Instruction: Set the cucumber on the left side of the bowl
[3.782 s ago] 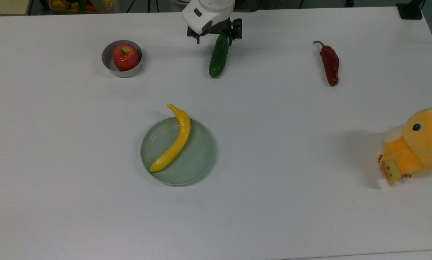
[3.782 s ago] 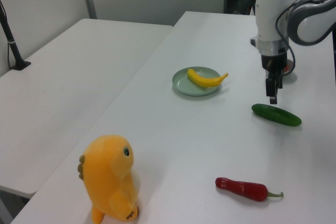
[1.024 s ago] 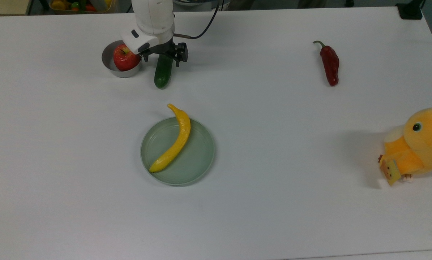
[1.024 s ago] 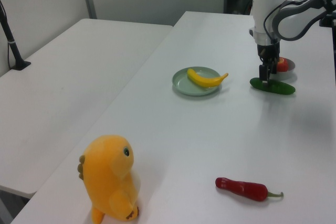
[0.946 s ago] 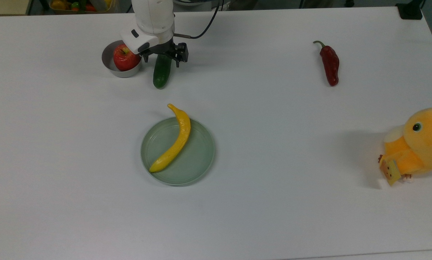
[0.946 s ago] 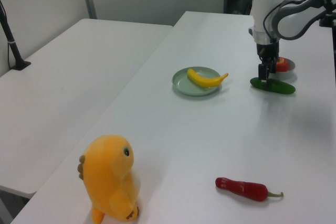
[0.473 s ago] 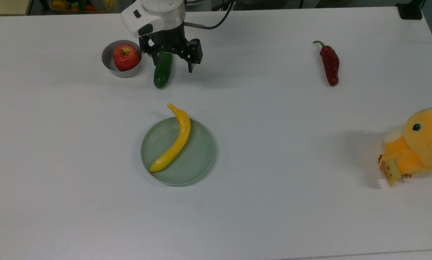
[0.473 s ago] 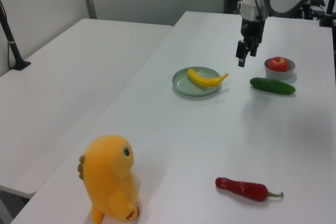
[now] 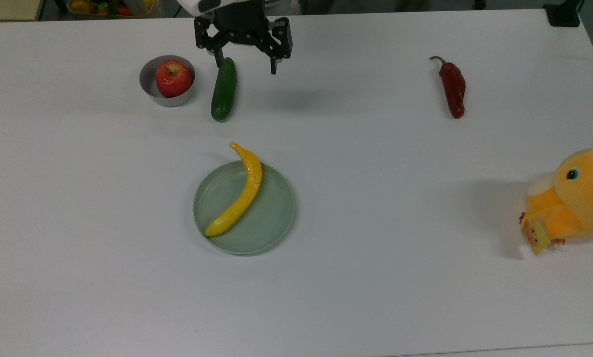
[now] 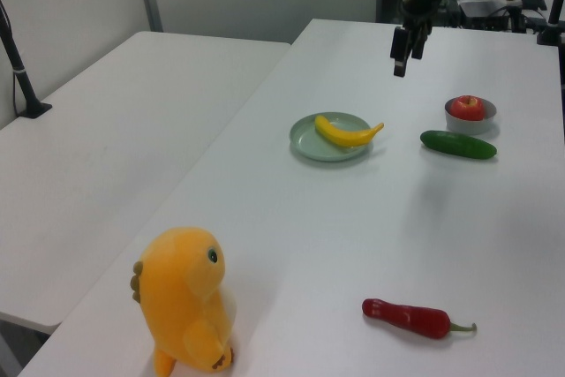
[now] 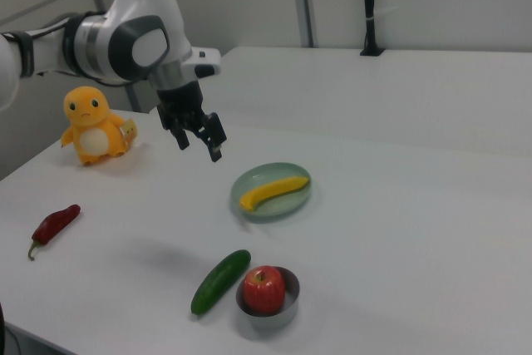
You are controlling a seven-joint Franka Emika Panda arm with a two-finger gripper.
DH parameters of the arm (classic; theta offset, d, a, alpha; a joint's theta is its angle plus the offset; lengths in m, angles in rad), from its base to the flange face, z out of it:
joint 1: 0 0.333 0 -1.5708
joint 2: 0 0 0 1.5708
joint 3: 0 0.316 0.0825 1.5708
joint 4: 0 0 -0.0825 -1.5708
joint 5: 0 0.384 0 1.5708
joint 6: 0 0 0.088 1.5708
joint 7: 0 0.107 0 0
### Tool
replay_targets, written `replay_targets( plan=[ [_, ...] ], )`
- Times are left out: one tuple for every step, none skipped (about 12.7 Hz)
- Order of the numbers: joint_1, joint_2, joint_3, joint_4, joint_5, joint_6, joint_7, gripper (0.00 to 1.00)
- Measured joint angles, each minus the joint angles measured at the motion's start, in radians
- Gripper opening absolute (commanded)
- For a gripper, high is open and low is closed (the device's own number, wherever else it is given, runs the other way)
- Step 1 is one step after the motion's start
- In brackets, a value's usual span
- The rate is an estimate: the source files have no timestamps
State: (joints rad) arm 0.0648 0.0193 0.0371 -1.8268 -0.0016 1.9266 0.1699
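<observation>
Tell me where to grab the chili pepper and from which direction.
Grip the chili pepper around its thick middle, coming straight down from above with the jaws across its narrow width. It lies flat on the table, alone, its thin stem too slim to hold.

- My arm (image 11: 125, 39) is glossy white, built of rounded shells with dark grey bands at the joints.
- A large grey disc caps the joint housing, and a small blue light glows at 12 o'clock on its top.
- My white wrist block narrows into a black, angular pincer (image 9: 246, 62) with two slim black fingers (image 9: 274, 64).
- Dark cabling trails behind my wrist.
</observation>
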Motion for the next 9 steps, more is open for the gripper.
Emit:
replay_targets(
  plan=[
    [0.002, -0.004, 0.0, 0.01, 0.0, -0.005, -0.008, 1.0],
    [0.005, -0.004, 0.0, 0.012, 0.0, -0.014, -0.01, 1.0],
    [0.009, -0.003, 0.001, 0.012, 0.0, -0.028, -0.011, 1.0],
    [0.014, -0.003, 0.001, 0.012, 0.0, -0.041, -0.011, 1.0],
    [0.019, -0.003, 0.001, 0.012, 0.0, -0.058, -0.012, 1.0],
    [0.021, -0.003, 0.001, 0.012, 0.0, -0.083, -0.02, 1.0],
    [0.022, -0.003, 0.001, 0.012, 0.0, -0.097, -0.028, 1.0],
    [0.022, -0.003, 0.001, 0.012, -0.001, -0.102, -0.043, 1.0],
    [0.022, -0.003, 0.001, 0.012, -0.001, -0.103, -0.069, 1.0]
  ],
)
